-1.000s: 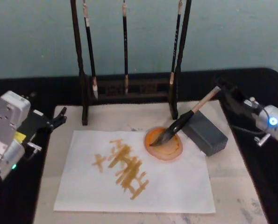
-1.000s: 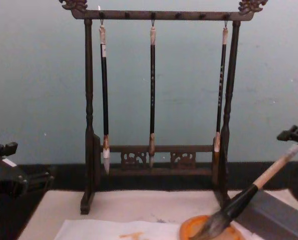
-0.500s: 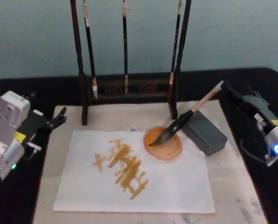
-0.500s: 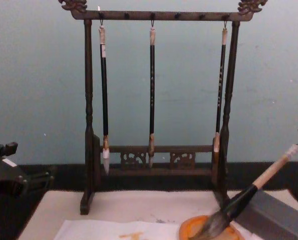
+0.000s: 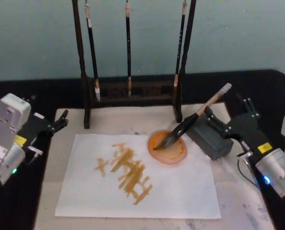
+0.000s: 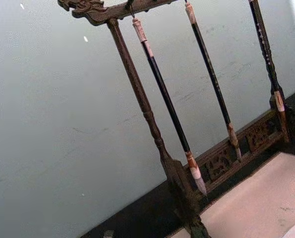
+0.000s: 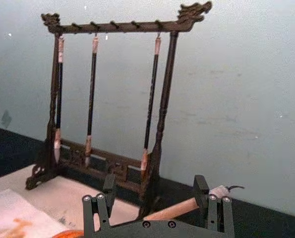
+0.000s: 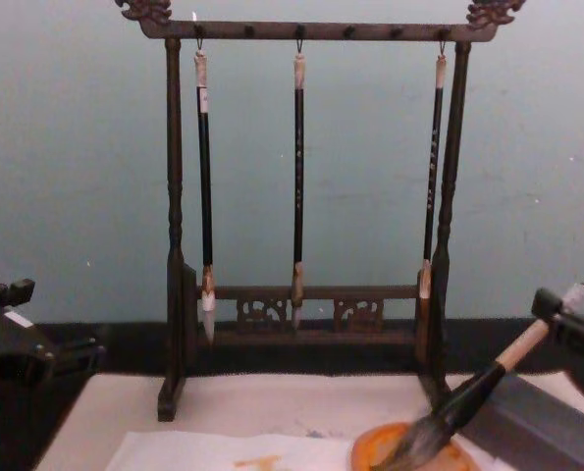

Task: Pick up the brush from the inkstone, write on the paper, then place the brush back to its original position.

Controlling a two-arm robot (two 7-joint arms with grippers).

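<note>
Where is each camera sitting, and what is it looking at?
Head: up high, looking down at the paper, the brush, the left gripper and the right gripper.
Chest: low, facing the brush rack; right gripper at the right edge.
Left wrist: aimed at the rack.
Right wrist: looks past its open fingers at the rack.
All four share the rack.

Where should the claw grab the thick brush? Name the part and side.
The pale tan upper handle of the brush, slanting free above the grey block. Come from the robot's right with the right claw, fingers across the shaft.
</note>
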